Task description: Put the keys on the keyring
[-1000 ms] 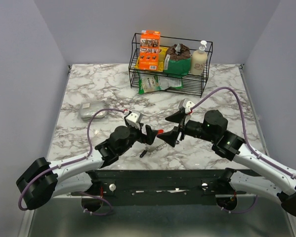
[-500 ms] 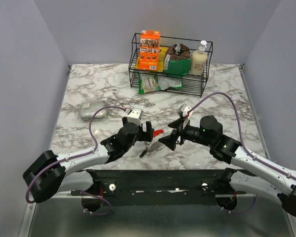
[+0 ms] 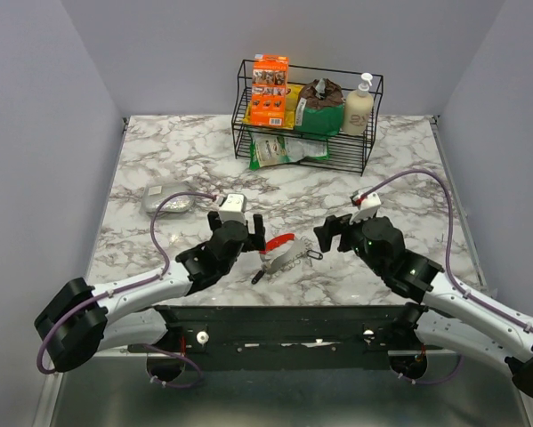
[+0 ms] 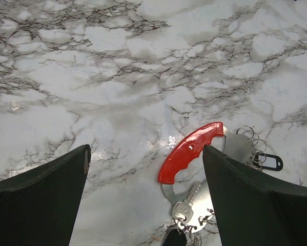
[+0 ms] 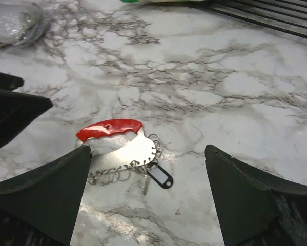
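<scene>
Overhead view of a white marble-patterned table with grey veins (image 3: 159, 160), with two robot arms reaching in from its near edge. The left gripper (image 4: 145, 149) and the right gripper (image 5: 148, 148) hover low over the table facing each other, both with their dark fingers spread wide and holding nothing. On the table between them lies a flat crescent-shaped silver metal plate (image 5: 125, 148) with a curved red plastic handle (image 4: 190, 151) along one edge. The slim silver metal keys (image 4: 186, 206) lie flat just beside the plate, on the side nearer the left arm. A small dark fob (image 3: 259, 276) lies right next to them. Loose silver wire rings (image 5: 108, 177) and a small black plastic key tag (image 5: 161, 177) lie against the plate on the side nearer the right arm. Whether any key is threaded on a ring cannot be told. Further back to the left lies a soft grey pouch (image 3: 166, 200). At the far edge stands a black wire rack (image 3: 244, 133) holding an orange box (image 3: 270, 89), a green bag (image 3: 319, 111) and a cream pump bottle (image 3: 359, 108).
</scene>
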Tool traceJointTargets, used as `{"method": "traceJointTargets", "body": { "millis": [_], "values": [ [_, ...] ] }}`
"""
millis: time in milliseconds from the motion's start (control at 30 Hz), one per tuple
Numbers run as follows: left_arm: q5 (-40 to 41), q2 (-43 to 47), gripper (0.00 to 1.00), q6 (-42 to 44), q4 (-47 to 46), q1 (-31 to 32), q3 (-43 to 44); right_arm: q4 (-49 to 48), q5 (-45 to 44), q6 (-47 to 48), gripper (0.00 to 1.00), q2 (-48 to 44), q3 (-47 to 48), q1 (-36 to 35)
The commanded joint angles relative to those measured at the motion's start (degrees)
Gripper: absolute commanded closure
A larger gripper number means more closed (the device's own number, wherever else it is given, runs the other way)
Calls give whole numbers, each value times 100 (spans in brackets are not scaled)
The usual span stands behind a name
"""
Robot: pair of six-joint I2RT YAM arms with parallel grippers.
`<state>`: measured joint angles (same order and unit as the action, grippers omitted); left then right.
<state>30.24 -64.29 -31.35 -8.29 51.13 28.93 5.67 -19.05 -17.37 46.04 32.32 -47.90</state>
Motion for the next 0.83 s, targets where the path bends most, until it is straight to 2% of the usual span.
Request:
{"method": "traceJointTargets", "body": {
  "millis": [0,333,800],
  "values": [
    [518,312,1,-81,214,37,87,268,-1048,-302,0,-174,29,0],
    [492,874,1,68,30,37,-230,215,-724,-267,0,-25,108,0],
    [290,1041,1,209,-199,37,-344,118,-513,-197,0,-183,91,0]
  ]
}}
